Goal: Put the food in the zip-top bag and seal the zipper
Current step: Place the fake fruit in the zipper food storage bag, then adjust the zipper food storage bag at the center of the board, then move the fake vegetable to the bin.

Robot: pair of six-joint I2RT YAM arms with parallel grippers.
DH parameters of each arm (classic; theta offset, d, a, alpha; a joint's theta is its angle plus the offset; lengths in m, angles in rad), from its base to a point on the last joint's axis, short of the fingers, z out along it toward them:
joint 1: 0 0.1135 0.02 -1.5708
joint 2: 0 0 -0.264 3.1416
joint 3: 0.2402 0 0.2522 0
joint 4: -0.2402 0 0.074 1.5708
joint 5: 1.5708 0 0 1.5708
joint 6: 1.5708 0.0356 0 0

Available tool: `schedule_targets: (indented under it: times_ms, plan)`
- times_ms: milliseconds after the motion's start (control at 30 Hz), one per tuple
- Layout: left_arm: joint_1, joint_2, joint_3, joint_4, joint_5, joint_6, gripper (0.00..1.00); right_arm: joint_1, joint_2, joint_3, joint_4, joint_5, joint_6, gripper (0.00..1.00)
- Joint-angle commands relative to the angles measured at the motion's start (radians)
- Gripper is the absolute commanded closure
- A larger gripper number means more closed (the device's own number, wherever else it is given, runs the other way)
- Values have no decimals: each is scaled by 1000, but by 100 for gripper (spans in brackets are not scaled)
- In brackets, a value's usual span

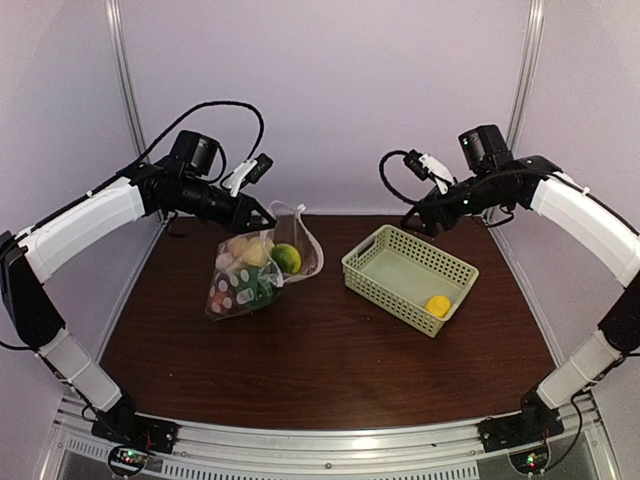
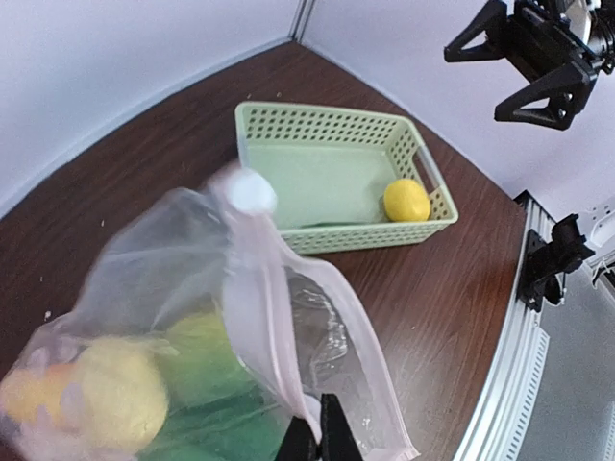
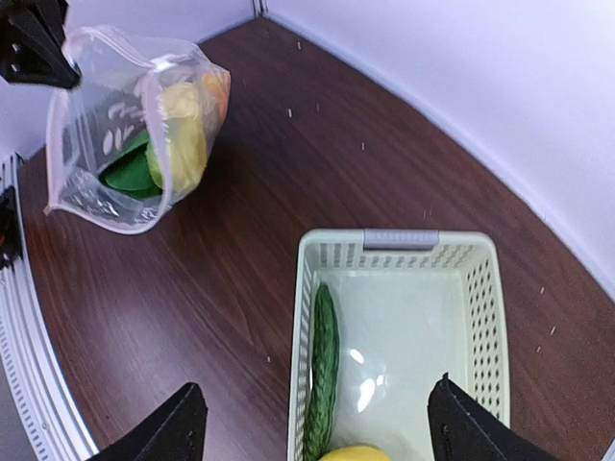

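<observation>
My left gripper (image 2: 322, 437) is shut on the mouth edge of the zip-top bag (image 2: 173, 279) and holds it lifted at the table's back left. The bag's mouth gapes, and its pale pink zipper (image 2: 261, 307) curves away from the pinch. Inside the bag lie a yellow piece (image 2: 110, 394) and green food (image 2: 207, 370). A lemon (image 3: 351, 453) and a dark green cucumber (image 3: 322, 365) lie in the pale green basket (image 3: 399, 240). My right gripper (image 3: 315, 389) hangs open and empty above the basket's far end.
The basket (image 1: 362, 262) stands at an angle right of centre on the brown table. The bag (image 1: 255, 275) hangs left of it with a gap of bare wood between. Walls close the back and both sides.
</observation>
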Motion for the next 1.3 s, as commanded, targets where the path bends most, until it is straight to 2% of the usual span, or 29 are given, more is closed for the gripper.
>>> schedule_targets:
  times_ms: [0,100,300,567,767,867,933,1267]
  plan:
    - [40,-47,-24,41,1,20,100,-18,7,-121,-63,159,-68,20]
    - [41,-12,-21,35,90,25,100,-20,10,-176,-81,225,-90,20]
    - [40,3,-101,134,133,-25,100,-22,80,-232,-105,382,-84,22]
    - [18,56,-116,169,163,-67,100,-22,202,-243,-128,461,-86,24]
    - [14,68,-122,175,159,-73,100,-22,262,-253,-90,393,-117,29]
    - [13,80,-120,174,161,-78,100,-18,311,-215,-88,326,-132,39]
    - [12,84,-120,174,162,-79,100,-8,349,-181,-92,299,-146,42]
    - [0,82,-123,174,150,-80,100,25,557,-32,-91,238,-164,43]
